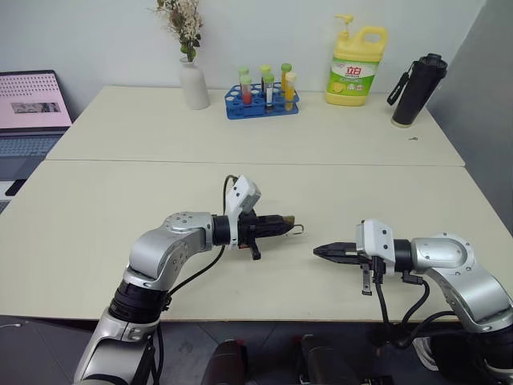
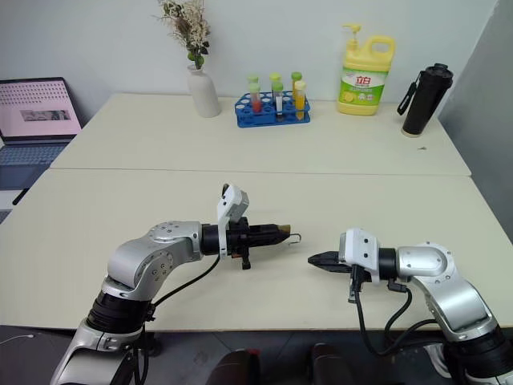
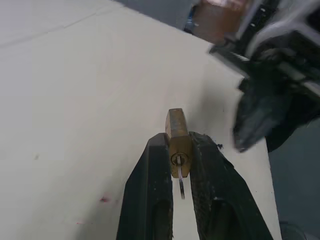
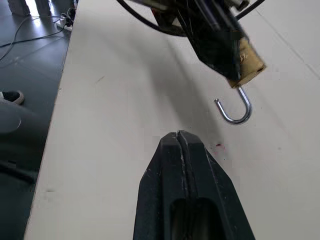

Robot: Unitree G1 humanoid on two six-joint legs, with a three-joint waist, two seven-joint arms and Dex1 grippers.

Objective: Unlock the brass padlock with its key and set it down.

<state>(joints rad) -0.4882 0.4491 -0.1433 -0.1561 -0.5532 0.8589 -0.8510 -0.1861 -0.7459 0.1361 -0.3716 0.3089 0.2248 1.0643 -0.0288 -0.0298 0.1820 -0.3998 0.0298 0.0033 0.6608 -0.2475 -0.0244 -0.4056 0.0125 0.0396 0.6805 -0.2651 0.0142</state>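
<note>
Step in hand: the padlock looks unlocked, its shackle swung out with the free end clear of the body; in my judgement what remains is setting it down.
Padlock place: lower middle of the left eye view, held in the air above the worktop, shackle end pointing toward the right gripper.
Key: in the left wrist view a thin silvery key sits in the keyhole, lying in the gap between the two fingers.
Left jaws: the left gripper is narrowly open, pinching the padlock's brass body by its flat sides.
Right jaws: pressed fully together, holding nothing, a short way off the shackle tip and touching nothing.
Risk, drop: the grip is on a small smooth body; letting go from this height could make it bounce or skid across the worktop.
Risk, key: the key sits loose in the gap, so a tilt on release might let it slip out or snag on a finger.
Risk, collision: the two grippers point at each other, so a careless move could knock the shackle.
Far edge: vase, tube rack, soap bottle and dark flask stand well apart from the work.
</note>
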